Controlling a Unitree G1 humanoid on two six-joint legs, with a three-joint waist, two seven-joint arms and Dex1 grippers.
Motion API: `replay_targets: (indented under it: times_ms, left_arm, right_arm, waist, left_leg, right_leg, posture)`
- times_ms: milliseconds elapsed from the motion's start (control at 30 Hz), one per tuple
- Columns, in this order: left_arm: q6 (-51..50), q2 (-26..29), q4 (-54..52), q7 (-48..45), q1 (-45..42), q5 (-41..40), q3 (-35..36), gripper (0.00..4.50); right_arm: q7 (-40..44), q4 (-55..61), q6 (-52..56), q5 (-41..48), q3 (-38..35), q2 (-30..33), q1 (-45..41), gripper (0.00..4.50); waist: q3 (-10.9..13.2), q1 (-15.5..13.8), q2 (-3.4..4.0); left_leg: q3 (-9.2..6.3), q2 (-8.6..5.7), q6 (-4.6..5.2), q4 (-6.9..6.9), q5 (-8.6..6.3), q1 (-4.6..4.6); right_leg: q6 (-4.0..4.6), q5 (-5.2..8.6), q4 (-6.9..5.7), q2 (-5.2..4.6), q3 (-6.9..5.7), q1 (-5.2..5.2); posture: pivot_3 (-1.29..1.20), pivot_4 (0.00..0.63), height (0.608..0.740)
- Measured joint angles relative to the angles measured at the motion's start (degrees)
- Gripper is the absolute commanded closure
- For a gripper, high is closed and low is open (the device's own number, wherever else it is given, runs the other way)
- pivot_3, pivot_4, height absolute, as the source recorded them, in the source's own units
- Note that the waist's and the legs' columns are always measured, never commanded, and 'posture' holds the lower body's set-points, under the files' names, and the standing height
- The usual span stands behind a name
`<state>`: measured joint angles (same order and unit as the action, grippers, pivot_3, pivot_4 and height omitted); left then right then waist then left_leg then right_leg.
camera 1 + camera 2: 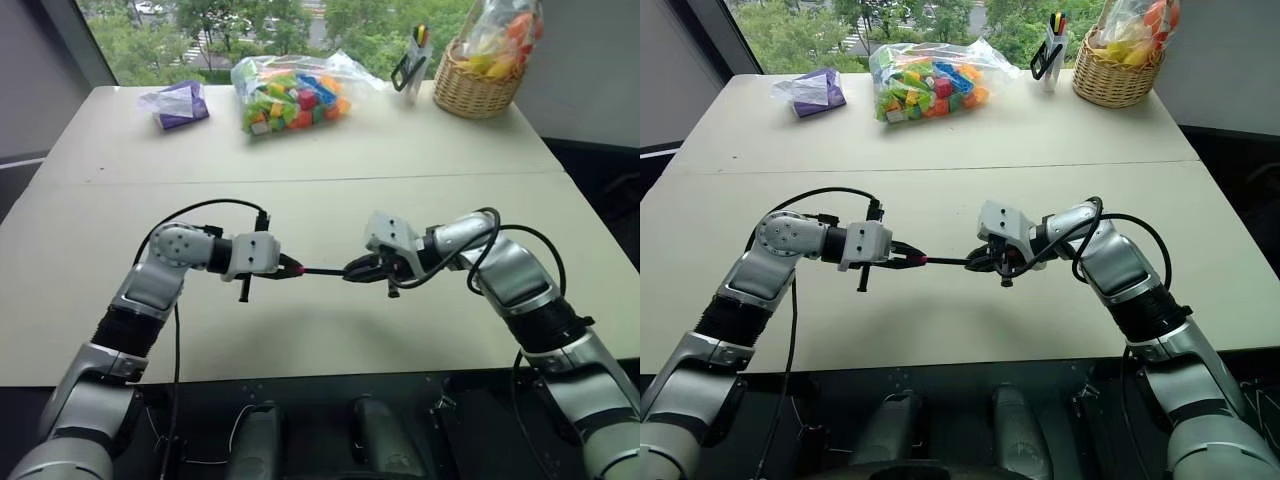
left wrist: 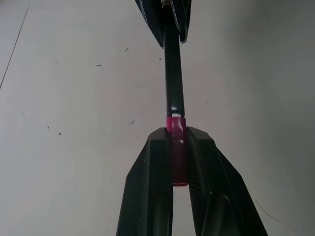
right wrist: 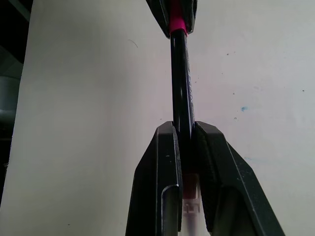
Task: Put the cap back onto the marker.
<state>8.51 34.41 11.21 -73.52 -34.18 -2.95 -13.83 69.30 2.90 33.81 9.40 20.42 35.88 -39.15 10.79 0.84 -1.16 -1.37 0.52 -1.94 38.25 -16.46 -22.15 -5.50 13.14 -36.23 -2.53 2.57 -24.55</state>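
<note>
Above the counter (image 1: 420,150), my left claw (image 2: 177,147) pinches the cap (image 2: 176,147) and my right claw (image 3: 184,142) the marker (image 3: 181,83): both light, stiff, slick, best gripped mid-body.

Well beyond the bare near half of the table (image 1: 300,215): bag of coloured bricks (image 1: 295,92) at the far edge; left of it a purple packet (image 1: 178,104); right, pen holder (image 1: 412,62), then wicker basket (image 1: 480,85).
</note>
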Motion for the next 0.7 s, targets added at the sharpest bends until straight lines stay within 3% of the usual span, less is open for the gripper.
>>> replay_targets:
  times_ms: [700]
  left_arm:
    - [0.06, -0.62, 0.0, 0.1, -0.11, 1.22, 1.1, 4.5]
  right_arm:
    - [0.88, 0.42, -4.72, -6.73, 1.83, -0.05, -1.91, 4.47]
  waist:
    - [0.0, 0.01, 0.0]
  left_leg:
    - [0.0, 0.0, 0.0, 0.0, 0.0, 0.0]
  right_leg:
    - [0.0, 0.0, -0.01, 0.0, -0.01, 0.0]
  posture:
    - [0.0, 0.15, 0.74]
